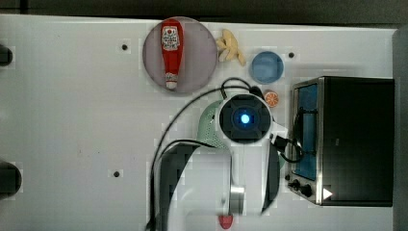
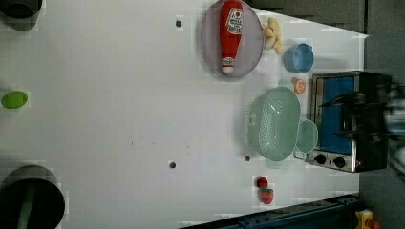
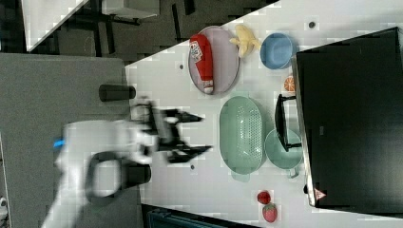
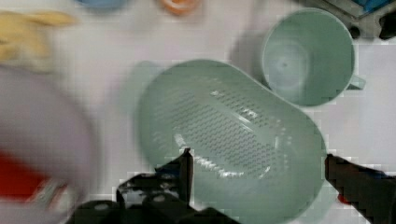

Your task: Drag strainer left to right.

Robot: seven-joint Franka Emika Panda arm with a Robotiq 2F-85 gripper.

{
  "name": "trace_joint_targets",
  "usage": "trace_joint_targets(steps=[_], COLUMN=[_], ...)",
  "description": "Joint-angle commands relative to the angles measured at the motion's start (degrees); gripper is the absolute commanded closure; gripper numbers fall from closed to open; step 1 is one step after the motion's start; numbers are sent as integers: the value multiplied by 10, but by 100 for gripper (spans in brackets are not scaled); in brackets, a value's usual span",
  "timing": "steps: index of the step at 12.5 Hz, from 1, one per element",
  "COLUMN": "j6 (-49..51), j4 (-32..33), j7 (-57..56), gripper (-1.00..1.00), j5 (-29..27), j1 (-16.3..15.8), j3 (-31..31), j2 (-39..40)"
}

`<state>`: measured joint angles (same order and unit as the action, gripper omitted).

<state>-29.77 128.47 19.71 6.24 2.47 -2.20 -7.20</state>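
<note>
While the round grey plate (image 2: 210, 47) carries a red ketchup bottle (image 2: 230, 33), the pale mint-green oval plastic strainer (image 2: 273, 123) (empty) sits below the wide-open, empty pincer (image 3: 199, 134).

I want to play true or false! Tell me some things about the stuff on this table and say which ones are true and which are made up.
1. The ketchup bottle lies on the round grey plate. True.
2. The strainer is upside down. False: it sits open side up, so you see its dotted bottom from inside.
3. A green cup sits between the strainer and the toaster oven. True.
4. The gripper is squeezing the strainer's rim. False: in the right view its fingers are spread open in the air, holding nothing.
5. The blue bowl is full of strawberries. False: it looks empty; the strawberries lie on the table.
</note>
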Motion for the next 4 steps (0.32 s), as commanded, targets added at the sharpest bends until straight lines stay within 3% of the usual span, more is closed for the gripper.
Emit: trace_joint_targets(steps=[1, 4], j6=[127, 228], j4=[-82, -148], j7=[-83, -187], gripper=[-100, -100], j5=[-45, -48], j1=[1, 2], j3=[21, 17], j2=[-52, -79])
